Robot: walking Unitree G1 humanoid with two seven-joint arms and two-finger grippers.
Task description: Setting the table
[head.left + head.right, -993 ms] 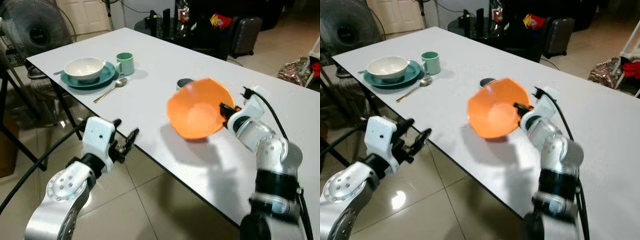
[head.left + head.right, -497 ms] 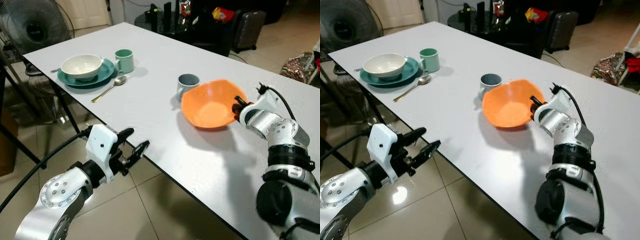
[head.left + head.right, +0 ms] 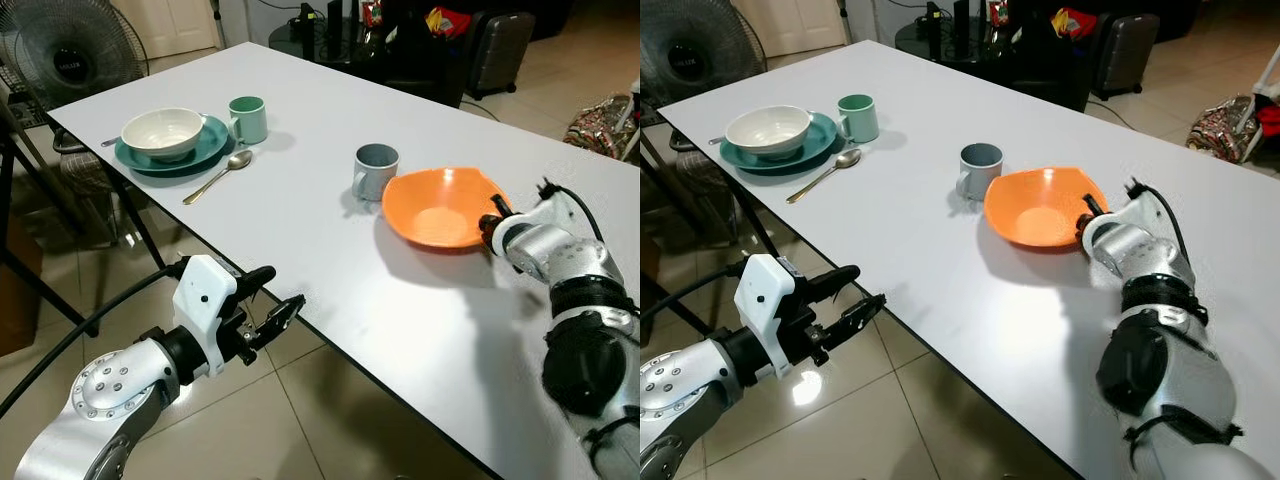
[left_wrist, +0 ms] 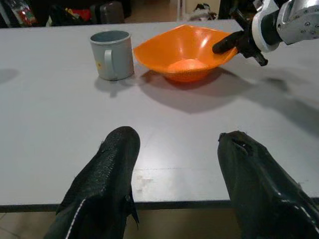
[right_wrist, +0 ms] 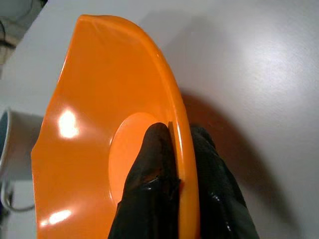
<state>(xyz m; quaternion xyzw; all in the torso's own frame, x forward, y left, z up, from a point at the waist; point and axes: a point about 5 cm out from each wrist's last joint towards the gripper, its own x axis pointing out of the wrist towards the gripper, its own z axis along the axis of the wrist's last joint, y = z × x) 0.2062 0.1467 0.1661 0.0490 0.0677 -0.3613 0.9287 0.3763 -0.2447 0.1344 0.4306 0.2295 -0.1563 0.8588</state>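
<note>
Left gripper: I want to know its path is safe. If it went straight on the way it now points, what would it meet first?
The left gripper is open at the table edge, aimed across bare tabletop. The orange bowl held by the right gripper probably comes first; depth is unclear.

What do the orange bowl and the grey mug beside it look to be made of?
Orange bowl: probably plastic, glossy; its thin wavy rim and sharp highlights show where the right gripper pinches it. Grey mug: likely glazed ceramic, going by its thick wall and soft sheen, though enamel cannot be ruled out.
</note>
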